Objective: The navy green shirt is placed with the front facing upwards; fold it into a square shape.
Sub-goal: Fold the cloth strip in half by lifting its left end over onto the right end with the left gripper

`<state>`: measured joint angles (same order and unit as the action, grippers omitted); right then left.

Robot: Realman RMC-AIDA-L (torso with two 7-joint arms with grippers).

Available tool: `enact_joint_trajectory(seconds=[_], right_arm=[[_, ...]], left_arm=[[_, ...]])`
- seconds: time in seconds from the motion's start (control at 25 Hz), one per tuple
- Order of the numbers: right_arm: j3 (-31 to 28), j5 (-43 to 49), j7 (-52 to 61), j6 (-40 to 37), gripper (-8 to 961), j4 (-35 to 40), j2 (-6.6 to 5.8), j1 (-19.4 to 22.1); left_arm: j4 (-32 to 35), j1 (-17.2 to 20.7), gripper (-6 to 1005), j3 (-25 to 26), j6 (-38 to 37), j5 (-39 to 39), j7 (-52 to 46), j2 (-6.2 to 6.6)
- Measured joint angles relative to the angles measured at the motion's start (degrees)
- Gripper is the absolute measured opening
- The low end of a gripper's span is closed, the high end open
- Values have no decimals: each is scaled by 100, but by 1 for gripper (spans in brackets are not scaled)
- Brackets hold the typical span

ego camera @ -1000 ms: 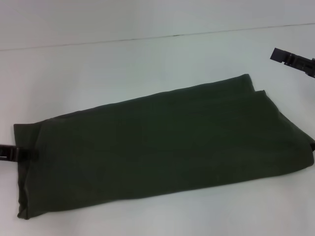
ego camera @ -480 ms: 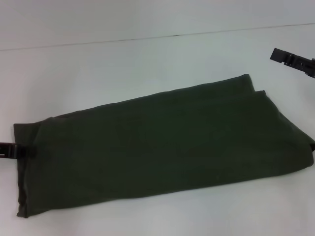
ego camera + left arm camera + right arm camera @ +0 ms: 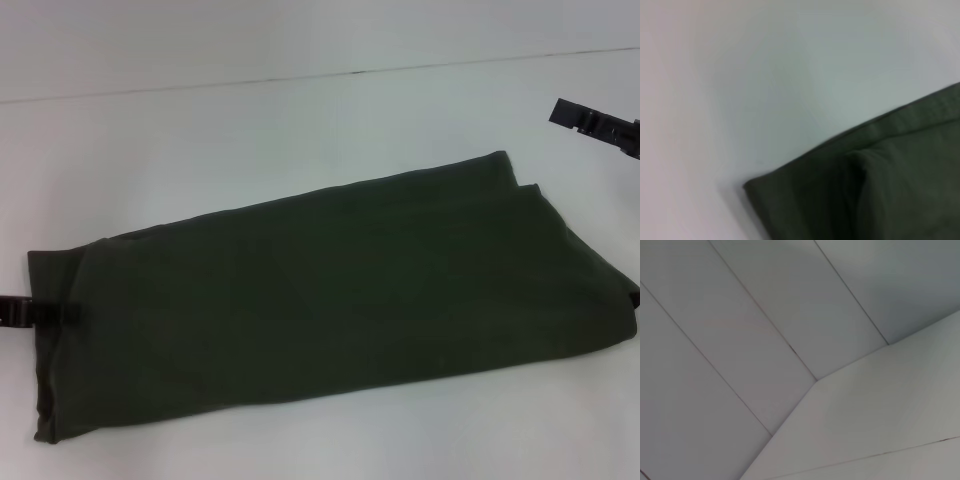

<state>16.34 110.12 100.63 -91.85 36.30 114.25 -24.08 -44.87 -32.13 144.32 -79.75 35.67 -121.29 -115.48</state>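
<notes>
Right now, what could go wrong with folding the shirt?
1. The shirt is a long strip, not yet a square. The left pincer sits at its left end; if it takes only the top layer, the layers may slide apart.
2. The shirt's right end reaches the edge of the head view, so a snag there could go unseen.
3. The right pincer is up off the shirt, so nothing holds that end if the left one pulls.

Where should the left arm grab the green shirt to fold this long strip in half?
Probably the short end of the navy green shirt at the robot's left, coming in from the side where the left end effector sits. The strip lies flat, and that edge is free on the table.
</notes>
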Motion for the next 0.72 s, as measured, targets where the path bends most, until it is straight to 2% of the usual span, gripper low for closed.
enact_joint_trajectory(seconds=[0.36,0.64,0.72], right_arm=[[0,0,0,5,908,0,0,0],[0,0,0,28,908,0,0,-21],[0,0,0,28,908,0,0,-25]], left_arm=[[-142,72,506,177,96,12,2,43],[-83,76,659,128,45,-19,22,60],[-71,76,658,109,41,-21,25,62]])
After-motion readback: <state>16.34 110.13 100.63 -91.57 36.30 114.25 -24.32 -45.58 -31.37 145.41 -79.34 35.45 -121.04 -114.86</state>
